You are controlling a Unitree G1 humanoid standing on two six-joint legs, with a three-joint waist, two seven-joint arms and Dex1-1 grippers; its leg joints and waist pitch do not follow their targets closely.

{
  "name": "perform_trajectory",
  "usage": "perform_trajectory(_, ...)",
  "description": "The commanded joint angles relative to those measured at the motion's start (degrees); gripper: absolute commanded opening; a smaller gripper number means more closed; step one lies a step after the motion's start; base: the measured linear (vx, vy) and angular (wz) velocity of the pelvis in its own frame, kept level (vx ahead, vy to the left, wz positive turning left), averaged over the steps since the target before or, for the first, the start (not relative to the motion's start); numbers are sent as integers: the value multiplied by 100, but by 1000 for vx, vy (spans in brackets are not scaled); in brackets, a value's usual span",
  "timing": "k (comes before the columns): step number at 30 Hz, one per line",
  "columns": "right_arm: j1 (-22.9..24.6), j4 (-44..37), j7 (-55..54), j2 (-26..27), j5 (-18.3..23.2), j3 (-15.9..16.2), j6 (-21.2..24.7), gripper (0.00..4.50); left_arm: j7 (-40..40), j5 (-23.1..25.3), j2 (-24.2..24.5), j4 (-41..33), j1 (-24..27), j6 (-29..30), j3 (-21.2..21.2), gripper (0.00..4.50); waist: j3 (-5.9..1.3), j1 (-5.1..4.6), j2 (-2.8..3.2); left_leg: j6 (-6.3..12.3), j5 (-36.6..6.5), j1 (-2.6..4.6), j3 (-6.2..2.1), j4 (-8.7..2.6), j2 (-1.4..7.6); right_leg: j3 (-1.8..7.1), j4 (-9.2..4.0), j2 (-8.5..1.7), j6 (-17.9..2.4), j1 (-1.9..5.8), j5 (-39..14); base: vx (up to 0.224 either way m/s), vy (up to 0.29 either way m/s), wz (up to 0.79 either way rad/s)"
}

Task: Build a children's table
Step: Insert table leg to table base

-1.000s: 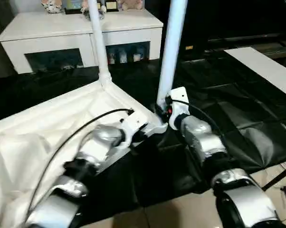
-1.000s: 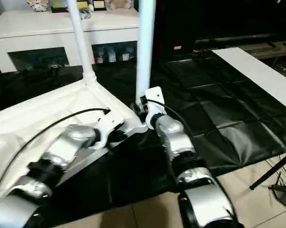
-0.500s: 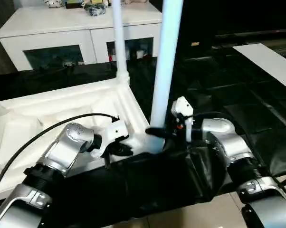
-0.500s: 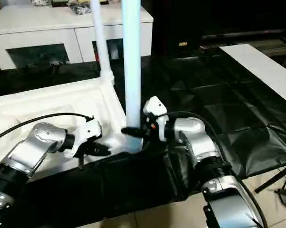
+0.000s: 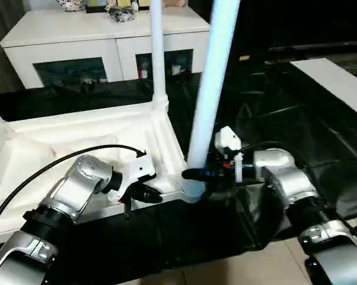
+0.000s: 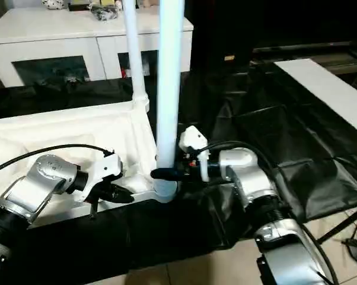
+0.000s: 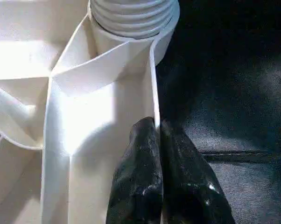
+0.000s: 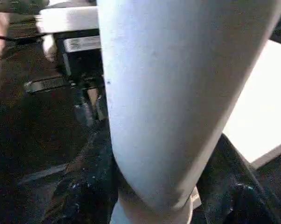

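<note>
Tabletop [image 5: 77, 139] lies upside down on black sheeting [image 5: 297, 130], left and centre of frame. Two legs stand upright in its corner sockets: near leg [image 5: 211, 83] at centre, far leg [image 5: 158, 53] above it. Right gripper [image 8: 154, 205]: jaws closed around the near leg's base. Left gripper [image 7: 160, 135]: jaws pinched on the tabletop's edge rib. White cabinet [image 5: 101, 44], upper left.

One upturned white table top [image 5: 77, 133] lies on one black sheet [image 5: 285, 113], with two legs standing in its right-hand sockets: a near leg [image 5: 211, 83] and a far leg [image 5: 158, 53]. One white cabinet [image 5: 101, 41] stands at the far side, one flat white board [image 5: 338, 80] lies at the right, and two grippers work at the near corner, the left gripper [image 5: 152, 195] and the right gripper [image 5: 193, 174].
</note>
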Motion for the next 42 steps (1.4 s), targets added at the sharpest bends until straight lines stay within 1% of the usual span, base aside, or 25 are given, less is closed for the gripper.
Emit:
perform_trajectory(1,402,1197,-1278,-262,-1067,129,488,184,-437,-120,52,-203,6,-58,-269,0,-78,-8,68,85,-1456,-57,-56,-480,289,258,-386,-344,-1374,198,-1159,0,0,0)
perform_trajectory(4,320,1366,-2237,-26,-1083,-75,623,184,-33,24,-117,-78,-26,47,-271,0,10,-113,80,-196,-2481,11,-139,-539,273,268,-528,-359,-881,99,-2823,0,0,0)
perform_trajectory(6,222,1526,-3051,191,-1010,-307,788,184,562,129,-421,122,-89,239,-174,0,2,-161,89,-286,-2682,12,-201,-560,267,253,-552,-366,-670,84,-3148,-61,5,-8)
perform_trajectory(9,176,1599,-3356,274,-940,-391,858,184,832,168,-572,213,-117,346,-110,0,-4,-176,88,-248,-2772,25,-208,-563,260,243,-589,-364,-586,72,-3252,-61,16,-8)
perform_trajectory(10,6,1841,-4266,579,-563,-814,1054,184,1654,249,-1096,462,-244,838,87,0,13,-232,110,-250,-2876,7,-203,-577,263,249,-601,-346,-585,51,-3180,-50,20,-7)
perform_trajectory(11,-44,1907,-4545,670,-450,-944,1078,184,1851,289,-1227,532,-288,924,115,0,25,-244,105,-277,-2920,18,-209,-574,250,234,-615,-341,-577,36,-3212,0,0,0)
perform_trajectory(13,-229,2172,-5623,1014,-78,-1391,1041,184,2562,381,-1728,778,-465,1168,230,0,1,-276,106,-248,-3039,108,-192,-523,205,225,-681,-334,-544,-36,-3294,-52,19,1)
perform_trajectory(15,-229,2172,-5623,1014,-78,-1391,1041,184,2562,381,-1728,778,-465,1168,230,0,-20,-261,106,-208,-3014,97,-213,-531,208,209,-659,-324,-564,-20,-3165,0,0,0)
perform_trajectory(16,-286,2265,-5970,1122,58,-1541,1018,184,2772,382,-1889,849,-520,1217,285,0,-28,-230,111,-154,-2924,104,-153,-531,218,226,-666,-309,-674,-42,-2743,0,0,0)
perform_trajectory(17,-310,2301,-6088,1165,99,-1584,1009,184,2847,370,-1962,864,-540,1241,311,0,-39,-210,114,-149,-2834,94,-153,-536,224,229,-650,-313,-724,-23,-2591,0,0,0)
perform_trajectory(18,-438,2473,-6662,1384,264,-1798,964,184,3200,342,-2305,921,-630,1354,413,0,-34,-183,130,-180,-2614,49,-124,-542,223,248,-604,-305,-833,-7,-2232,0,0,0)
perform_trajectory(22,-618,2656,-7157,1648,270,-1943,905,184,3477,371,-2614,898,-666,1489,445,0,-65,-66,99,-137,-2275,64,-61,-524,213,278,-579,-297,-868,-8,-1924,0,0,0)
perform_trajectory(26,-716,2729,-7251,1696,91,-1887,825,184,3432,438,-2570,864,-620,1528,383,0,-71,-66,99,-137,-2014,-36,-87,-558,220,273,-545,-304,-782,81,-1754,0,0,0)
perform_trajectory(28,-807,2765,-7210,1710,50,-1876,677,184,3439,480,-2442,918,-599,1359,366,0,-81,-75,57,-150,-1964,-23,-79,-553,231,277,-544,-308,-782,75,-1672,0,0,0)
perform_trajectory(32,-904,2531,-6826,1781,184,-1990,182,184,3294,532,-2189,863,-495,746,307,0,-112,-84,62,-109,-1722,-69,-84,-545,239,281,-501,-319,-845,124,-1283,0,0,0)
perform_trajectory(33,-902,1985,-6269,1786,322,-2041,-220,184,2719,528,-1810,678,-286,-167,145,0,-139,-66,98,-17,-1504,-81,-88,-526,244,271,-482,-330,-899,139,-1013,0,0,0)
perform_trajectory(34,-893,1846,-6142,1783,378,-2071,-269,184,2575,539,-1710,644,-242,-370,90,0,-181,-110,58,118,-1158,-155,-82,-485,237,273,-410,-324,-973,204,-539,0,0,0)
perform_trajectory(35,-869,1660,-5965,1761,466,-2097,-274,184,2409,547,-1598,636,-202,-623,34,0,-212,-117,106,222,-686,-175,-85,-447,239,240,-338,-309,-1098,221,36,0,0,0)
perform_trajectory(36,-802,1162,-5483,1686,738,-2181,-245,184,2081,595,-1333,661,-136,-1169,-87,0,-218,-106,107,306,-500,-144,-79,-409,223,225,-326,-290,-1166,198,324,0,0,0)
perform_trajectory(37,-798,1128,-5447,1679,761,-2188,-236,184,2060,595,-1317,666,-133,-1206,-93,0,-281,-103,105,530,51,-131,-47,-304,197,229,-225,-281,-1347,214,1134,0,0,0)
perform_trajectory(38,-746,786,-5096,1598,981,-2257,-148,184,1879,584,-1172,729,-119,-1518,-126,0,-287,-102,116,639,320,-141,-36,-271,182,229,-176,-270,-1461,197,1546,64,-33,2)
perform_trajectory(39,-707,570,-4889,1530,1124,-2305,-81,184,1810,558,-1106,791,-128,-1644,-112,0,-316,-59,107,1023,852,-171,-15,-186,152,224,-79,-262,-1639,208,2429,0,0,0)
perform_trajectory(40,-670,424,-4745,1470,1208,-2324,-39,184,1739,521,-1064,826,-137,-1728,-96,0,-336,-41,111,1114,1001,-156,-7,-158,144,223,-59,-258,-1674,197,2622,0,0,0)
perform_trajectory(41,-626,293,-4609,1403,1263,-2322,-11,184,1628,474,-1023,841,-141,-1827,-89,0,-335,0,104,1262,1181,-175,-6,-133,153,219,-22,-260,-1727,179,2813,0,0,0)
perform_trajectory(42,-626,293,-4609,1403,1263,-2322,-11,184,1628,474,-1023,841,-141,-1827,-89,0,-325,7,104,1297,1224,-192,0,-127,158,218,-15,-263,-1732,167,2791,0,0,0)
